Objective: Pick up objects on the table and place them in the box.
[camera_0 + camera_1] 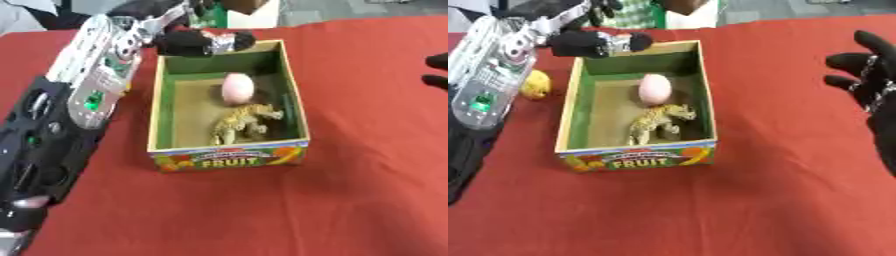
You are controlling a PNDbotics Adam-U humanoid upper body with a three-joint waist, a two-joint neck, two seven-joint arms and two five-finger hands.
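Note:
A cardboard box (229, 156) marked FRUIT, green inside, stands mid-table. Inside it lie a pink egg-shaped object (237, 87) near the far end and a yellow spotted toy animal (244, 120) in front of it. My left hand (592, 44) hovers over the box's far left corner, fingers stretched to the right with nothing in them. A yellow object (535, 85) lies on the cloth left of the box, partly hidden by my left arm. My right hand (870, 80) hangs open at the right edge, fingers spread, well away from the box.
A red cloth (359, 190) covers the table. My left forearm (92, 85) runs along the box's left side. Someone's checked clothing and a pale box show beyond the far edge.

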